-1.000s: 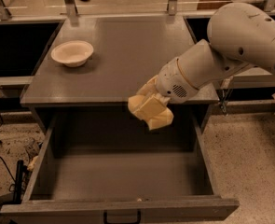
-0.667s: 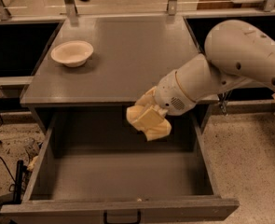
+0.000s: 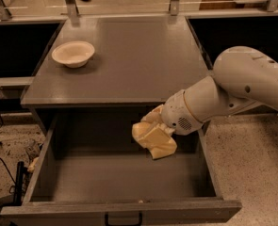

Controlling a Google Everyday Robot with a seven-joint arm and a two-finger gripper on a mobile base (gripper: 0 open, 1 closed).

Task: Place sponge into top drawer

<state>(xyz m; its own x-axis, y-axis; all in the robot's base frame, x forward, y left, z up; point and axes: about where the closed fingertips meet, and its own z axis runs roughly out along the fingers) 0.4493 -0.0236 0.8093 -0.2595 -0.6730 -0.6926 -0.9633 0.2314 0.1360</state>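
Nearest, the top drawer (image 3: 124, 182) stands pulled open, a small black handle (image 3: 123, 219) on its front. Above its far right interior hangs the end effector (image 3: 152, 134), closed on the pale yellow sponge (image 3: 161, 147) — held over the drawer, not yet released, so only the letting go seems left. Farther back, a cream bowl (image 3: 73, 53) sits at the table's (image 3: 138, 55) left. No writing or labels can be read.

Gripper (image 3: 152, 136) hangs over the drawer (image 3: 39, 173), right rear. The sponge (image 3: 160, 149) blurs into the gripper's pale yellow lump, with no clear edge between them. Arm (image 3: 251, 81) is cut off at the right edge and hides the drawer's rear right corner. Handle (image 3: 123, 219) is clipped at the bottom edge.
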